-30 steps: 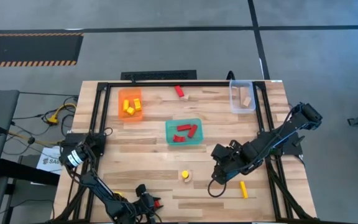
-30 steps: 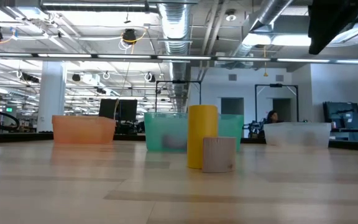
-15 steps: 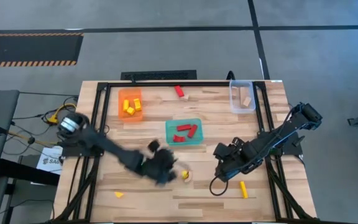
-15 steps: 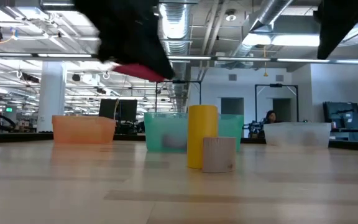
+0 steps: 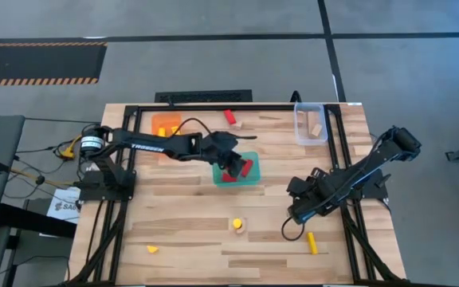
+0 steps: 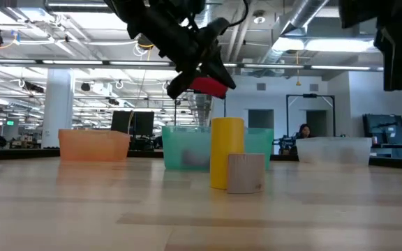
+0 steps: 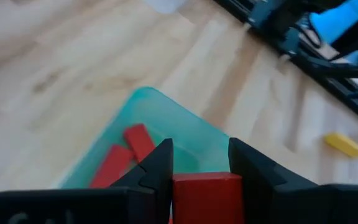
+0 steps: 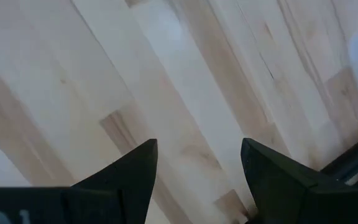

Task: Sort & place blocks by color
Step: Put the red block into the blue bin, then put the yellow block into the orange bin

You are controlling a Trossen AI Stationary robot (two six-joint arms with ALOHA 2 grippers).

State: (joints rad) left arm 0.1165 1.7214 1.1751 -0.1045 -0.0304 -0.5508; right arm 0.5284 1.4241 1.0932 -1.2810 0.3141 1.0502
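My left gripper (image 5: 233, 163) hangs over the teal tray (image 5: 253, 180), shut on a red block (image 7: 207, 194). In the low view that block (image 6: 209, 86) shows well above the tray's rim. Other red blocks (image 5: 239, 167) lie in the teal tray. My right gripper (image 5: 297, 214) stands open over bare wood at the table's right, its fingers (image 8: 129, 171) with nothing between them. A yellow cylinder (image 6: 227, 152) and a pale wooden cylinder (image 6: 246, 173) stand together on the table near its front middle. My left gripper pinches the red block between its two fingers, one on each of two opposite sides (image 7: 178, 190). The fingers come slanting down from the table's left side. The block is lifted clear, above the teal tray.
An orange tray (image 5: 166, 121) with yellow blocks stands at the far left, a clear tray (image 5: 310, 126) with pale blocks at the far right. A red block (image 5: 230, 116) lies near the far edge, a yellow bar (image 5: 311, 242) and a yellow wedge (image 5: 151, 249) near the front.
My left gripper has swung from the table's near left corner up and toward the far side, carrying the red block to above the teal tray. My right gripper has shifted a little toward the table's right edge.
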